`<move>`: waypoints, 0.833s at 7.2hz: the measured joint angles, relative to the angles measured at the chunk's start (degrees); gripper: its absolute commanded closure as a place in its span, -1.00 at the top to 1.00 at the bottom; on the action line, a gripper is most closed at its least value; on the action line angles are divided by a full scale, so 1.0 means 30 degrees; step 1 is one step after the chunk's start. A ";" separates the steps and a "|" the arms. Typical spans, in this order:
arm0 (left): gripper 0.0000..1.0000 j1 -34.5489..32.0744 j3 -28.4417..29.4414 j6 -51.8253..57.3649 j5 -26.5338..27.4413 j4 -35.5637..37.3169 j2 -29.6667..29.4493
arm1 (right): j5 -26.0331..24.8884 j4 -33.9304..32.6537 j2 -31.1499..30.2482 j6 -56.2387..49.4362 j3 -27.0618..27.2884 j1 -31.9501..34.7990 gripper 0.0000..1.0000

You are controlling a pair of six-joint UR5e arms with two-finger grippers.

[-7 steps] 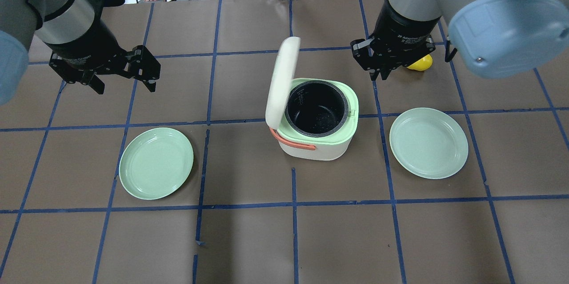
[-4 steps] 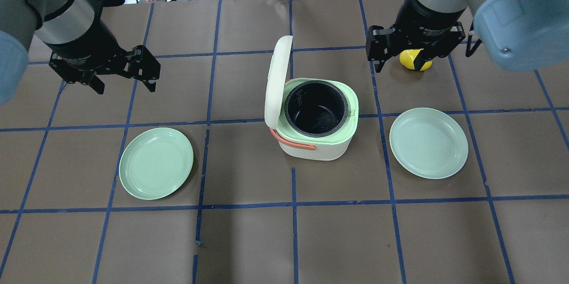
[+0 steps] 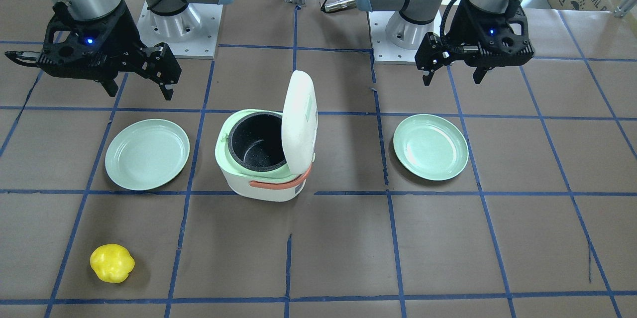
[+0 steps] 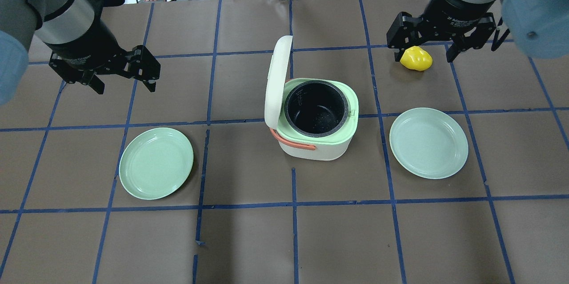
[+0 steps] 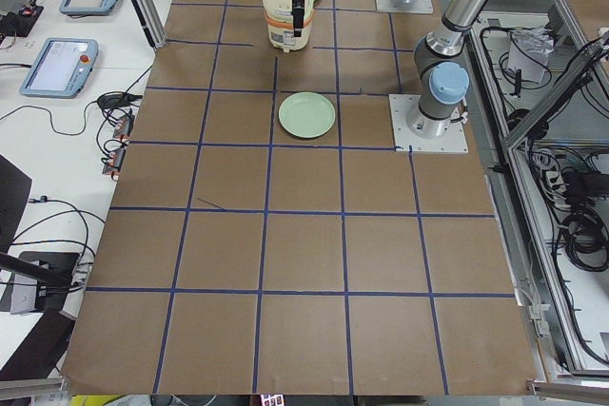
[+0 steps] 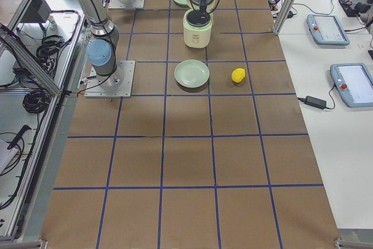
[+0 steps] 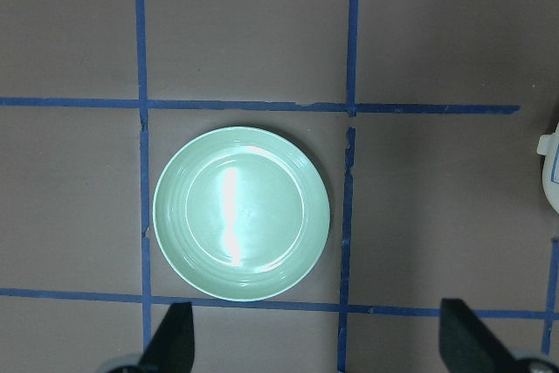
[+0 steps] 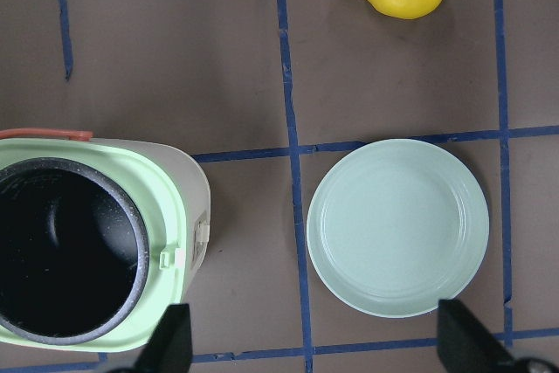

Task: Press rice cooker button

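Cooker: the rice cooker point(image 4: 318, 144) sits on the table with one green plate point(image 4: 155, 163) on its left and another plate point(image 4: 428, 142) on its right.
Lid: the lid point(image 4: 278, 82) stands open on the cooker's left side, leaving the dark pot point(image 4: 315, 108) exposed.
Button: a small tab point(image 8: 179, 257) on the cooker's right rim may be the button, though it is too small to be sure.
Left gripper: the left gripper point(image 4: 123, 80) hangs well to the cooker's left, fingers spread and empty.
Right gripper: the right gripper point(image 3: 139, 89) hangs beyond the cooker's right side, fingers apart and empty, above the right plate's cooker-side edge.
Risk, miss: spread fingers could straddle the tab, or one could slip into the pot.
Risk, slide: a sideways push from the right could shove or tip the light cooker leftward.
Risk, lid: a brush against the upright lid could swing it shut on a finger.
Risk, plate: dropping straight down would strike the plate, not the cooker.
Risk, wrong arm: from the left, the lid blocks the way.
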 measured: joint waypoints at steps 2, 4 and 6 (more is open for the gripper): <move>1.00 0.0001 0.0000 0.0000 0.0011 0.0000 0.0000 | 0.0021 0.0033 0.0111 -0.0060 0.0078 -0.0400 1.00; 1.00 0.0001 0.0000 0.0000 0.0008 0.0000 0.0000 | 0.0081 0.0165 0.0082 -0.0087 0.0030 -0.0914 1.00; 1.00 0.0001 0.0000 0.0000 0.0007 0.0000 0.0000 | 0.0102 0.0236 -0.0064 -0.0048 -0.0041 -0.1002 1.00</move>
